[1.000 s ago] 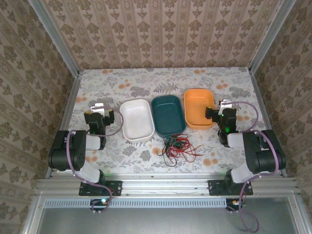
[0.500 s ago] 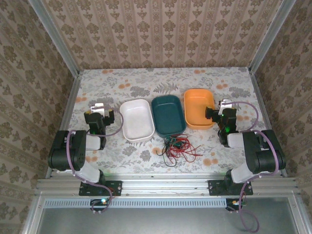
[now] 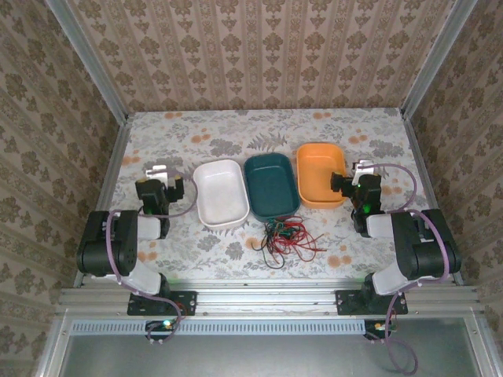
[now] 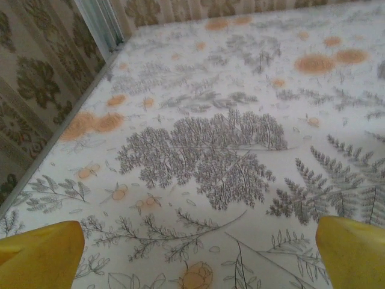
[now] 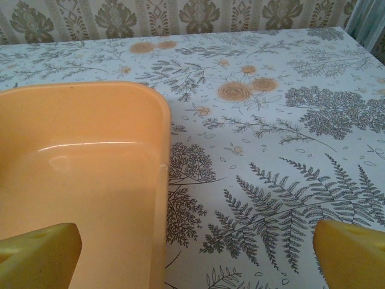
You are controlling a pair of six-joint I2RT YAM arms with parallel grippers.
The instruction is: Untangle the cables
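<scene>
Hardly anything has moved since a moment ago; the cables point(image 3: 284, 238) lie piled on the desk point(image 3: 236, 133), just before the teal tub point(image 3: 271, 184); the left fingers point(image 4: 39, 256) and right fingers point(image 5: 36, 256) gape wide, holding nothing; the right wrist view has the orange tub point(image 5: 72, 174) up close.

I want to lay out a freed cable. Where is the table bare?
Bare: the far strip behind the white bin, teal bin and orange bin; the near patch left of the cables. Crowded: at the teal bin's near edge.
</scene>
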